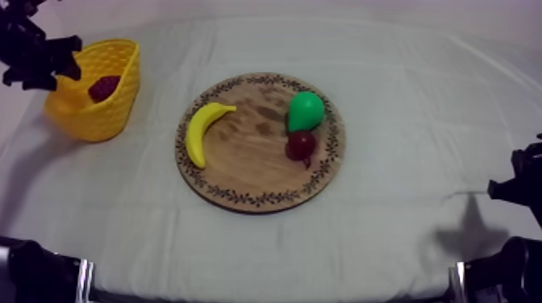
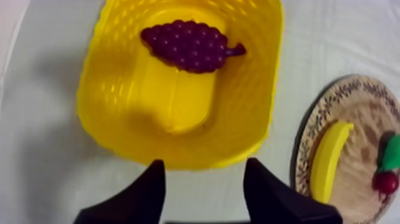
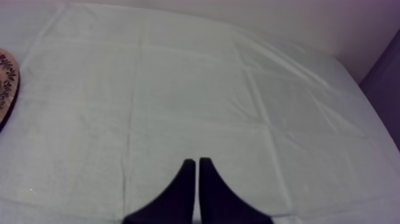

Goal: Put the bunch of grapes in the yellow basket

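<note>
Bunch of grapes point(image 2: 189, 45) in the yellow basket point(image 2: 95, 89), far left.
The left gripper point(image 2: 205, 164) hangs at the basket's edge, fingers wide apart, holding nothing. The right gripper point(image 3: 197, 162) sits at the right over bare cloth, fingers pressed together. A banana point(image 1: 202, 129), pear point(image 1: 306, 110) and small red fruit point(image 1: 301, 145) lie on the wooden board point(image 1: 250, 161).

1 yellow basket point(image 1: 105, 117). 1 round wooden board point(image 1: 242, 165). Toy fruit, 4 pieces total, 1 of each kind: 1 bunch of grapes point(image 2: 187, 45), 1 banana point(image 1: 202, 130), 1 pear point(image 1: 305, 110), 1 small red fruit point(image 1: 300, 145). 1 cloth point(image 1: 411, 89).
</note>
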Controlling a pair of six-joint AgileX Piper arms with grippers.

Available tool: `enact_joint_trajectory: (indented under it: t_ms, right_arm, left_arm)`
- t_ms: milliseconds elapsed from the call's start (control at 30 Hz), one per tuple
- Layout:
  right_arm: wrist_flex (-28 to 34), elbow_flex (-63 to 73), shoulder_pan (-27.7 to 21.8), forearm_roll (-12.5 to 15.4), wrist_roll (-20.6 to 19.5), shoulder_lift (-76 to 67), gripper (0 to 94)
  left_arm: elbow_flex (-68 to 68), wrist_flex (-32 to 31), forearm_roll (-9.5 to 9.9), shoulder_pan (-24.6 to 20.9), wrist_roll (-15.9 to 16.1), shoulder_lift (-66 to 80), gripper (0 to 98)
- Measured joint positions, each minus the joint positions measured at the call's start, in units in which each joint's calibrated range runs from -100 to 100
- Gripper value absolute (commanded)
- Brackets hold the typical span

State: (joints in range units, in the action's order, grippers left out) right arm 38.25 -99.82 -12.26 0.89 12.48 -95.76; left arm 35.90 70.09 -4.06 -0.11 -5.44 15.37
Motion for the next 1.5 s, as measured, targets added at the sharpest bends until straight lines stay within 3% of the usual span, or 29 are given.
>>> enact_joint_trajectory:
  t_ms: [167, 300, 500, 667, 900, 1200, 1367, 1500]
  right_arm:
    - [0.0, 0.0, 0.0, 0.0, 0.0, 0.0, 0.3]
    - [0.0, 0.0, 0.0, 0.0, 0.0, 0.0, 0.3]
    - [0.0, 0.0, 0.0, 0.0, 0.0, 0.0, 0.3]
    - [0.0, 0.0, 0.0, 0.0, 0.0, 0.0, 0.3]
    - [0.0, 0.0, 0.0, 0.0, 0.0, 0.0, 0.3]
    - [0.0, 0.0, 0.0, 0.0, 0.0, 0.0, 0.3]
    - [0.0, 0.0, 0.0, 0.0, 0.0, 0.0, 0.3]
    - [0.0, 0.0, 0.0, 0.0, 0.0, 0.0, 0.3]
  left_arm:
    - [8.9, -2.7, -0.68, 0.3, 3.1, 10.3, 25.2]
    - [15.4, -6.5, -2.42, 0.9, 5.8, 18.0, 6.9]
    - [26.9, -17.2, -4.32, 2.9, 8.3, 29.7, 0.8]
    - [36.2, -26.3, -4.27, 3.8, 10.6, 40.1, 0.1]
    - [48.4, -33.5, -0.72, 4.1, 9.5, 54.8, 0.0]
    - [60.3, -32.4, 4.06, 4.5, 8.7, 71.6, 0.0]
    - [61.0, -31.3, 5.4, 5.0, 9.6, 77.7, 0.0]
    - [61.2, -31.4, 5.68, 5.9, 7.2, 80.4, 0.0]
